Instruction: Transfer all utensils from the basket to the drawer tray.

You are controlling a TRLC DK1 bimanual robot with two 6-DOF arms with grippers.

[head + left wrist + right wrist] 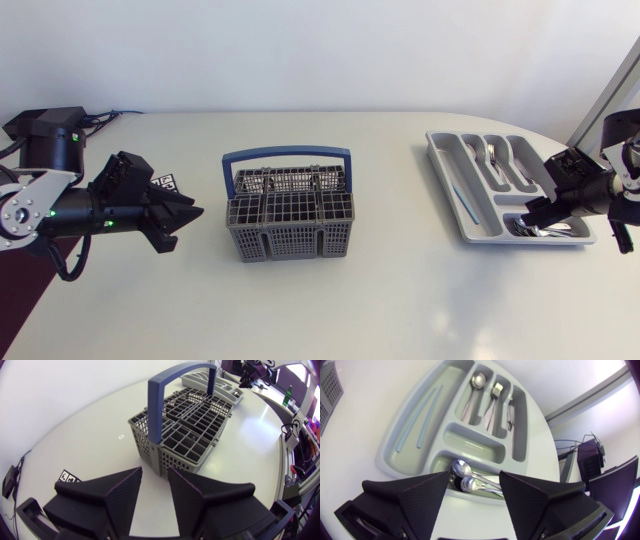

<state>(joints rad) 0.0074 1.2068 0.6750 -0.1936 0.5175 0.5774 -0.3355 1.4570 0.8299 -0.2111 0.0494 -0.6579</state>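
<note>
Centrally on the white table (380, 300): basket (288, 225), grey grid plastic with a blue arched handle (287, 155), upright. Well apart from the basket, on its right side: drawer tray (441, 160), pale grey, divided into compartments, lying at a slant. Contents of the tray, counted outward from the basket: two pale blue sticks (417, 420) in the long compartment on the side facing the basket; then three narrow compartments side by side, holding one spoon (472, 392), one fork (492, 400) and further cutlery (510, 412) of unclear kind. Across the tray's end, in the compartment farthest from the basket: silver spoons (462, 467), two bowls visible, lying together. Over that same compartment: right pincer (475, 476), fingers spread apart, clamped on nothing, spoons showing in the gap between them. On the basket's left side, near it but not touching: left pincer (155, 475), tips pointed toward the basket, fingers apart, only bare table between them. Beside the left pincer, also left of the basket: small black-and-white marker (165, 183), flat on the table.
</note>
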